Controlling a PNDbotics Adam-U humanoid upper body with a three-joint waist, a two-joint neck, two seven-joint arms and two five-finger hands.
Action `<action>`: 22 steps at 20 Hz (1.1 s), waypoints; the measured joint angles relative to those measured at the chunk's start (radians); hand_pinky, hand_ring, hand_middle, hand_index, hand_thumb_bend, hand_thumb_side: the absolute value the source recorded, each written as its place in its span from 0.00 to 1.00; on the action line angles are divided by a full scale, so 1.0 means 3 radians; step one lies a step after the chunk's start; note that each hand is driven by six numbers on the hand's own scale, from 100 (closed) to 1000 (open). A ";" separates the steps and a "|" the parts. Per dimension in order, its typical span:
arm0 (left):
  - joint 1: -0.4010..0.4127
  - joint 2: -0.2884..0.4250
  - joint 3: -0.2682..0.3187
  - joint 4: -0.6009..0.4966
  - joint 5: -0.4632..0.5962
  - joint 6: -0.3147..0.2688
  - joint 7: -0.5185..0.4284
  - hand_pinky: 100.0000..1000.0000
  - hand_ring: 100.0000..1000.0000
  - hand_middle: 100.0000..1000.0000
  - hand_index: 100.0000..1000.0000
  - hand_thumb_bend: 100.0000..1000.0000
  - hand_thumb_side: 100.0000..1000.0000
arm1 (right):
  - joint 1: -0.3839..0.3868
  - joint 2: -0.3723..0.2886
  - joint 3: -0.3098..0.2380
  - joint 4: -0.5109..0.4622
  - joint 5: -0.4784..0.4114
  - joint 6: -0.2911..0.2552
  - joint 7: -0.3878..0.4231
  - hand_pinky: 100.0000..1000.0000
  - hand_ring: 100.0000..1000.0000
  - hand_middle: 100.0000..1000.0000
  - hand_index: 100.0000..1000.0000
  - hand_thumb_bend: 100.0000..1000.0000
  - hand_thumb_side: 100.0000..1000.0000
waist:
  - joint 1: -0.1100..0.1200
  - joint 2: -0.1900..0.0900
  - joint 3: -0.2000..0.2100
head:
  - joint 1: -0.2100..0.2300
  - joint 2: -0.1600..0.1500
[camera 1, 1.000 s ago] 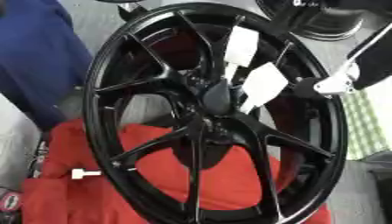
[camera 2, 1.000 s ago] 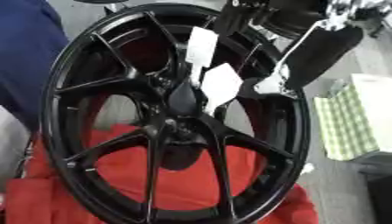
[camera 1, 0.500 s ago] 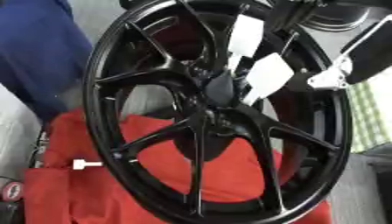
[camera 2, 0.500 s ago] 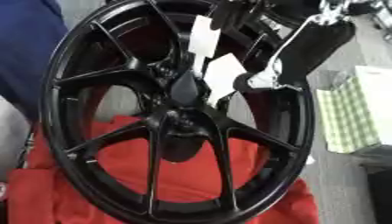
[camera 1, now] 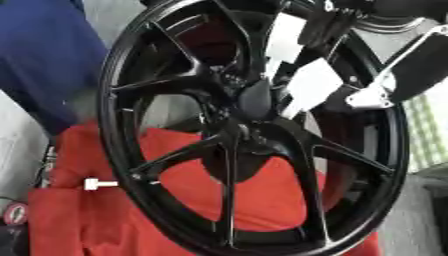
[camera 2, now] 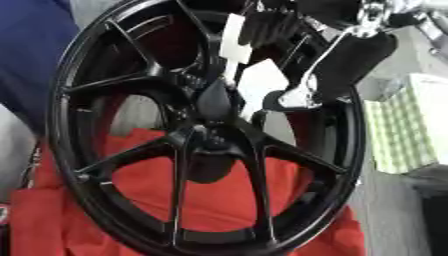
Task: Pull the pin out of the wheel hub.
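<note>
A large black wheel hub (camera 1: 236,130) lies face up on a red cloth (camera 1: 184,200), its spokes meeting at a dark centre cap (camera 1: 255,97). A small white pin (camera 1: 99,184) sticks out sideways at the lower left of the rim, over the red cloth. My right arm (camera 1: 420,65) comes in from the upper right. Its black hand with white plates (camera 1: 308,86) sits in front of the spokes just right of the centre cap, far from the pin. How that hand is curled is not clear. My left hand does not show.
Blue fabric (camera 1: 44,60) fills the upper left beside the rim. A green checked cloth (camera 2: 402,125) lies to the right of the wheel. Part of another wheel (camera 1: 394,22) shows at the top right.
The whole picture has shifted and tilted a little, so the camera moved. My right hand stays by the centre cap and the white pin stays at the rim.
</note>
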 measured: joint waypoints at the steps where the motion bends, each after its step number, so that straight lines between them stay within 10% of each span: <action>1: -0.0001 0.0000 0.0000 0.0000 0.0000 0.0002 -0.0001 0.81 0.66 0.57 0.76 0.00 0.56 | 0.0004 0.0000 0.0002 0.0000 -0.0006 0.0007 -0.0007 0.79 0.77 0.64 0.72 0.40 0.00 | 0.0000 0.0005 0.0000 | 0.0000 0.0000; 22: -0.0023 -0.0028 -0.0006 0.0000 0.0001 0.0025 -0.0014 0.81 0.66 0.57 0.76 0.00 0.56 | 0.0047 0.0004 0.0060 0.0000 0.0150 -0.0079 0.0079 0.84 0.79 0.67 0.72 0.33 0.00 | -0.0017 0.0026 0.0009 | 0.0000 -0.0001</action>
